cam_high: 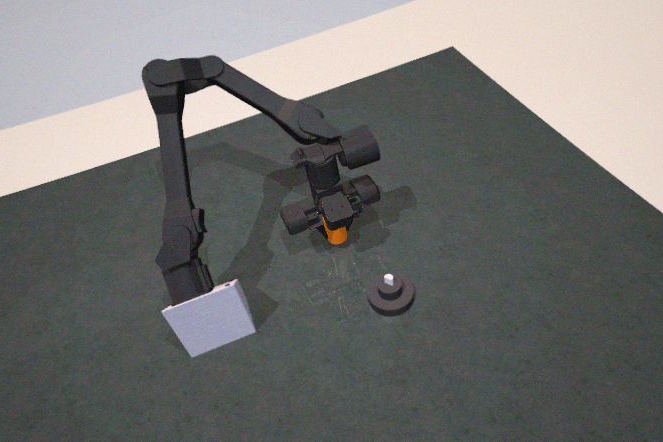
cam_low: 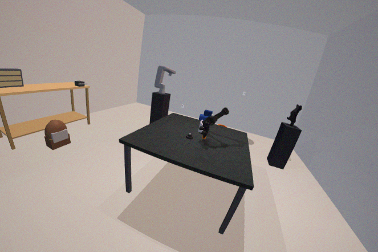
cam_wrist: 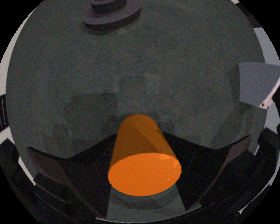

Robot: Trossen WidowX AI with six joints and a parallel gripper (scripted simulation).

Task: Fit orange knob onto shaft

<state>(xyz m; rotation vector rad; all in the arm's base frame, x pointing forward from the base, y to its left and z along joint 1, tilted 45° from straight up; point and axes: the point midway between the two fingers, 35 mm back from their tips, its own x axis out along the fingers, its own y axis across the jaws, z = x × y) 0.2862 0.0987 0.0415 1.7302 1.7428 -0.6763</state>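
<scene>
My gripper (cam_high: 335, 228) (cam_wrist: 139, 137) is shut on the orange knob (cam_high: 336, 236) (cam_low: 204, 137) (cam_wrist: 144, 174) and points down, low over the table. The knob's smooth, broad end face shows in the wrist view, and its hole is hidden. The dark round pedestal (cam_high: 390, 304) (cam_low: 189, 137) (cam_wrist: 112, 21) stands apart from the knob, in front and to the right of it in the top view, and at the top edge of the wrist view. The silver shaft (cam_high: 388, 279) stands bare and upright on it. The shaft is cut off in the wrist view, and its flat side cannot be made out.
The arm's pale base block (cam_high: 212, 320) (cam_wrist: 258, 82) is left of the pedestal in the top view. The dark table (cam_high: 499, 338) (cam_low: 165, 148) carries both. A wooden bench (cam_low: 40, 88) and two black stands (cam_low: 159, 106) (cam_low: 284, 145) are away from the table.
</scene>
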